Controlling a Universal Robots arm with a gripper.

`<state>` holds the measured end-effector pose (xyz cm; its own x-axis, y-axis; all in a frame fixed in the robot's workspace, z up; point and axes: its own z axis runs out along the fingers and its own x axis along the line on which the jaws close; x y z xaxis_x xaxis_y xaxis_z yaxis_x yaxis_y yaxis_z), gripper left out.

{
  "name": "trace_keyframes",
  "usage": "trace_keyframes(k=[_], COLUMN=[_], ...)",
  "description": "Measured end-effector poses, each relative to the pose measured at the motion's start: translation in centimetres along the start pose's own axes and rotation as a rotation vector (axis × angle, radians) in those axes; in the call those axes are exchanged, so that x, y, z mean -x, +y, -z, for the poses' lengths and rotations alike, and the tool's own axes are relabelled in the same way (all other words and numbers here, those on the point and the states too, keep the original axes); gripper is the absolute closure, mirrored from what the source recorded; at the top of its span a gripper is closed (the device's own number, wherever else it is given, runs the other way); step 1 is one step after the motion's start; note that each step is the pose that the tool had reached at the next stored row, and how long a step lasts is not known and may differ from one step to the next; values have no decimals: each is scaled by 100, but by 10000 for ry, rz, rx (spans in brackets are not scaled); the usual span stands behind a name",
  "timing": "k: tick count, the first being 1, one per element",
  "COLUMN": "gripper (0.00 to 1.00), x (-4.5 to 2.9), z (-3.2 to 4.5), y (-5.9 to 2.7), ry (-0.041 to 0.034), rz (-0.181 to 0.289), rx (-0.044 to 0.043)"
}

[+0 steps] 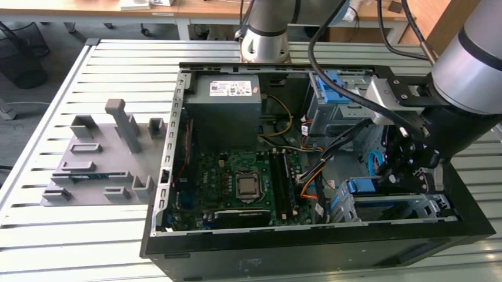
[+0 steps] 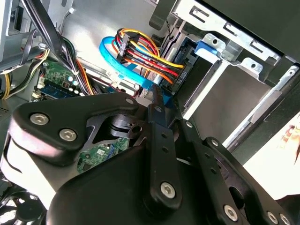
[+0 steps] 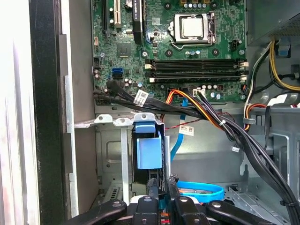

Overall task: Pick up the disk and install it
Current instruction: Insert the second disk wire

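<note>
The disk (image 3: pixel 147 152) stands on edge in the grey metal bay (image 3: pixel 112 154) at a corner of the open computer case, and its blue plastic bracket (image 2: pixel 207 48) is in view in both wrist views. In the exterior view the bracket's blue tab (image 1: pixel 361 187) pokes up from the bay on the exterior view's right. My gripper (image 3: pixel 161 183) reaches down into the case over the near end of the disk. Its black fingers (image 2: pixel 161 122) are drawn close together at the disk's cable end.
The motherboard (image 1: pixel 243 182) covers part of the case floor, with the grey power-supply box (image 1: pixel 227 106) behind it. Orange, red and black cable bundles (image 3: pixel 211 112) and a blue data cable (image 2: pixel 122 61) run next to the bay. A grey parts fixture (image 1: pixel 102 158) lies on the slatted table.
</note>
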<state>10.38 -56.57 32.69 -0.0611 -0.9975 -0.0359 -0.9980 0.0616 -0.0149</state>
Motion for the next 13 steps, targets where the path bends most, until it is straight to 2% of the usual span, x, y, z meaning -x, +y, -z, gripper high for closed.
trace_keyframes(k=[13], gripper=[79], x=[-1], z=[-5], y=[-3], ry=[-2], rz=[1], rx=[-1])
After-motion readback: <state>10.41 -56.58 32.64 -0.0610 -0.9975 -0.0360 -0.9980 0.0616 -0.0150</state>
